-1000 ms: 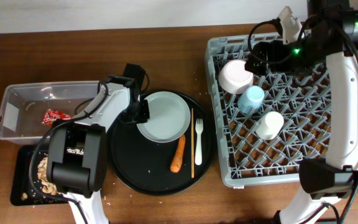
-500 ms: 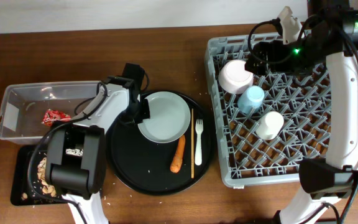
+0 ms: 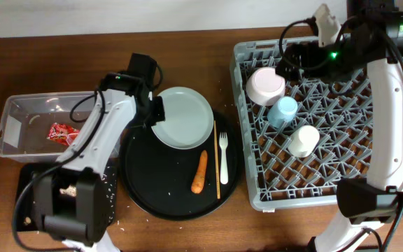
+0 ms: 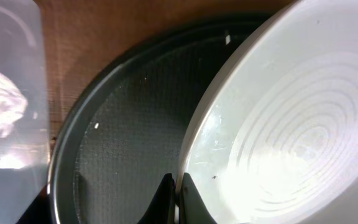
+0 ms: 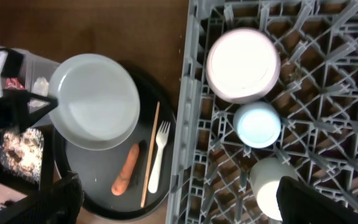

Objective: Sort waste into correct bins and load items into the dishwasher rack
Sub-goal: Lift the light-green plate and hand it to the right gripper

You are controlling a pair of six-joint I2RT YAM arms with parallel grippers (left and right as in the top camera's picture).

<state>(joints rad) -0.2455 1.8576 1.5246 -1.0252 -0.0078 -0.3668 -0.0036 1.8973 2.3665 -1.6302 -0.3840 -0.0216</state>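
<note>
Bright, even light; close-up glare washes out the plate (image 4: 303, 137), slightly blurred.

No legible text, brand, number or sign is showing in any view. The white label (image 3: 9, 129) on the end wall of the clear tub (image 3: 19, 105) is appearing only as a plain pale patch, too small for any writing on it to be made out. The red wrapper (image 3: 63, 131) lying inside that tub is showing pale flecks that may be print, but nothing on it is resolving into letters.
</note>
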